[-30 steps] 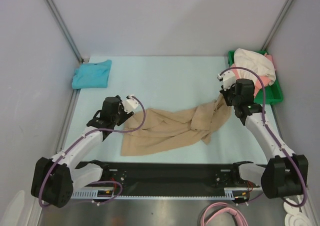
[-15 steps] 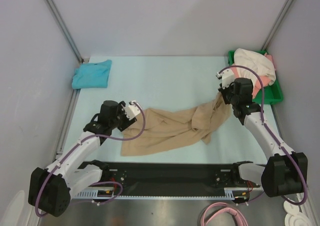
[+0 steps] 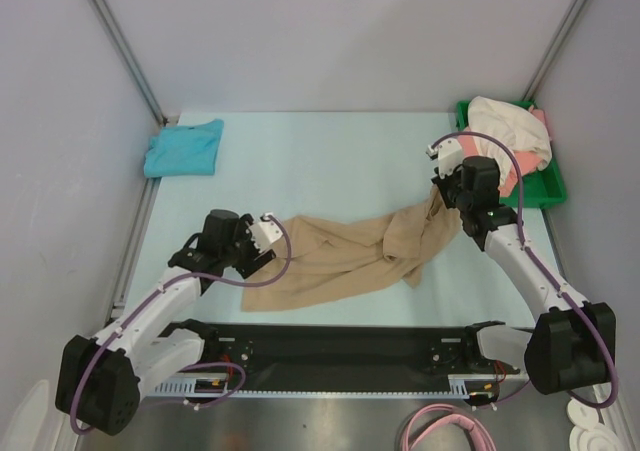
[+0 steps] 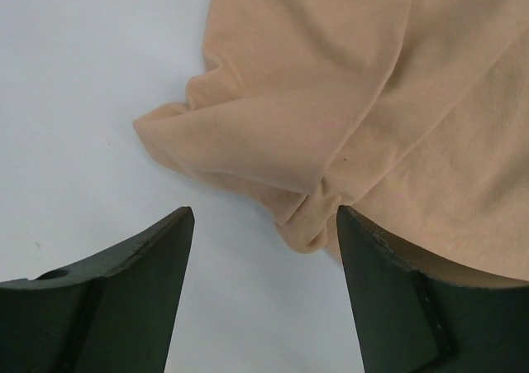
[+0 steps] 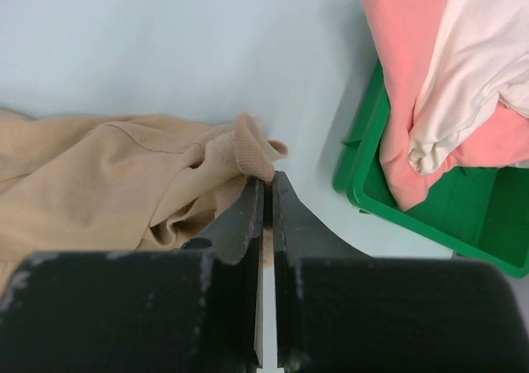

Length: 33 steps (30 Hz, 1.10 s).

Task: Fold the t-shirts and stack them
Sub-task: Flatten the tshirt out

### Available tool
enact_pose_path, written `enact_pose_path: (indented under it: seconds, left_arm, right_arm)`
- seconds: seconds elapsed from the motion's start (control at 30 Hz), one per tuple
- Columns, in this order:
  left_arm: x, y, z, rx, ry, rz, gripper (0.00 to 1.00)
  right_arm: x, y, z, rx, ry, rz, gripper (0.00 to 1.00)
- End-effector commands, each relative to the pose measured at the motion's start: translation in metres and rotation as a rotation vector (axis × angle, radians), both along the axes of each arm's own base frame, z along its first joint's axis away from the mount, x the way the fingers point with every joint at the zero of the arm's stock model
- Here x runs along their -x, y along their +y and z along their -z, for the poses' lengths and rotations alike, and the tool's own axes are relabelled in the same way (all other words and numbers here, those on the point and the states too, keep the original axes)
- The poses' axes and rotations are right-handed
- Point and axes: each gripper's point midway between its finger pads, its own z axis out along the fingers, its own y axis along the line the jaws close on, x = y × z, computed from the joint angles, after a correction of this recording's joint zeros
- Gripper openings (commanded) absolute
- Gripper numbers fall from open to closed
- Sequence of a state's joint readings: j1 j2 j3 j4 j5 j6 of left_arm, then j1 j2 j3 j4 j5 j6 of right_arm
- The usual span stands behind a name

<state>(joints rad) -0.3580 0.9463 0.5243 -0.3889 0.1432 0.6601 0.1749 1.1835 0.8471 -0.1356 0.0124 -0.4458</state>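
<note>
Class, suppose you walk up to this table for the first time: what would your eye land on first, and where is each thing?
A rumpled tan shirt sprawls across the near half of the table, one end pinched in the right fingers, the left fingers open at its other end. A green tray at the far right holds a pink shirt and a cream shirt; a teal shirt lies at the far left.

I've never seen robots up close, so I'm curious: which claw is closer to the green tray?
Right. The right gripper, shut on the tan shirt, is just beside the green tray; the left gripper stands open at the shirt's other end, much farther away.
</note>
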Motion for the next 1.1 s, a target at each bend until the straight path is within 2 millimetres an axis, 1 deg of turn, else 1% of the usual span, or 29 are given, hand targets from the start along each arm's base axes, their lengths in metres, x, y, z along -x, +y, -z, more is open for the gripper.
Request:
enact_pose_path:
  seconds: [0.0, 0.13, 0.23, 0.33, 0.37, 0.4, 0.43, 0.47, 0.5, 0.53, 0.57, 0.6, 0.63, 0.67, 0.7, 0.77, 0.8, 0.87, 0.9, 0.93, 0.97, 1.0, 1.03, 1.07]
  left_arm:
    - [-0.001, -0.014, 0.001, 0.052, 0.013, 0.023, 0.76]
    - [-0.005, -0.019, 0.011, 0.052, 0.046, 0.017, 0.72]
    - [-0.008, -0.021, 0.011, 0.058, 0.058, 0.009, 0.68]
    - [-0.018, -0.020, 0.004, 0.061, 0.014, -0.024, 0.53]
    - [-0.021, -0.019, 0.001, 0.064, -0.004, -0.032, 0.44]
    - [-0.028, -0.018, -0.009, 0.067, -0.044, -0.051, 0.37]
    - [-0.031, -0.016, -0.012, 0.065, -0.064, -0.069, 0.37]
    - [-0.036, -0.015, -0.018, 0.068, -0.091, -0.082, 0.28]
    - [-0.044, -0.016, -0.028, 0.081, -0.133, -0.090, 0.24]
    - [-0.049, -0.015, -0.033, 0.083, -0.157, -0.099, 0.21]
    - [-0.055, -0.017, -0.042, 0.092, -0.183, -0.103, 0.20]
    - [-0.060, -0.019, -0.041, 0.090, -0.177, -0.099, 0.19]
    - [-0.062, -0.022, -0.041, 0.090, -0.169, -0.097, 0.15]
    - [-0.069, -0.026, -0.049, 0.102, -0.174, -0.094, 0.06]
    - [-0.073, -0.028, -0.041, 0.092, -0.147, -0.094, 0.00]
    - [-0.082, -0.032, -0.043, 0.096, -0.150, -0.092, 0.00]
    - [-0.089, -0.033, -0.036, 0.084, -0.146, -0.098, 0.00]
    - [-0.099, -0.034, -0.036, 0.077, -0.153, -0.108, 0.00]
    - [-0.098, -0.034, -0.029, 0.067, -0.125, -0.111, 0.01]
    - [-0.097, -0.034, -0.029, 0.066, -0.115, -0.110, 0.06]
    - [-0.093, -0.032, -0.027, 0.061, -0.096, -0.111, 0.38]
    - [-0.089, -0.030, -0.034, 0.069, -0.113, -0.115, 0.50]
    - [-0.084, -0.028, -0.037, 0.069, -0.123, -0.117, 0.59]
    - [-0.074, -0.022, -0.029, 0.055, -0.116, -0.117, 0.67]
  right_arm:
    - [-0.007, 0.000, -0.013, 0.009, -0.063, 0.013, 0.00]
    - [-0.008, -0.001, -0.013, 0.016, -0.066, 0.019, 0.00]
    - [-0.007, -0.002, -0.013, 0.019, -0.067, 0.021, 0.00]
    - [-0.008, -0.003, -0.014, 0.021, -0.075, 0.023, 0.00]
    - [-0.008, -0.003, -0.014, 0.023, -0.075, 0.023, 0.00]
    - [-0.008, -0.003, -0.014, 0.023, -0.076, 0.023, 0.00]
    - [-0.008, -0.003, -0.014, 0.023, -0.076, 0.023, 0.00]
    - [-0.008, -0.003, -0.014, 0.024, -0.078, 0.023, 0.00]
    - [-0.007, -0.003, -0.013, 0.026, -0.075, 0.021, 0.00]
    - [-0.008, -0.003, -0.013, 0.026, -0.077, 0.022, 0.00]
    - [-0.008, -0.003, -0.014, 0.026, -0.078, 0.023, 0.00]
    - [-0.008, -0.003, -0.013, 0.027, -0.077, 0.023, 0.00]
    - [-0.008, -0.003, -0.013, 0.028, -0.076, 0.025, 0.00]
    - [-0.008, -0.003, -0.014, 0.029, -0.079, 0.025, 0.00]
    - [-0.008, -0.004, -0.014, 0.030, -0.081, 0.028, 0.00]
    - [-0.007, -0.005, -0.014, 0.034, -0.083, 0.030, 0.00]
    - [-0.007, -0.006, -0.014, 0.035, -0.083, 0.033, 0.00]
    - [-0.006, -0.006, -0.013, 0.040, -0.082, 0.032, 0.00]
    - [-0.006, -0.006, -0.013, 0.041, -0.082, 0.033, 0.00]
    - [-0.006, -0.008, -0.014, 0.040, -0.085, 0.037, 0.00]
    - [-0.005, -0.008, -0.014, 0.039, -0.083, 0.034, 0.00]
    - [-0.002, -0.008, -0.016, 0.034, -0.090, 0.033, 0.00]
    - [-0.001, -0.009, -0.017, 0.030, -0.094, 0.035, 0.00]
    - [0.000, -0.009, -0.019, 0.025, -0.098, 0.030, 0.00]
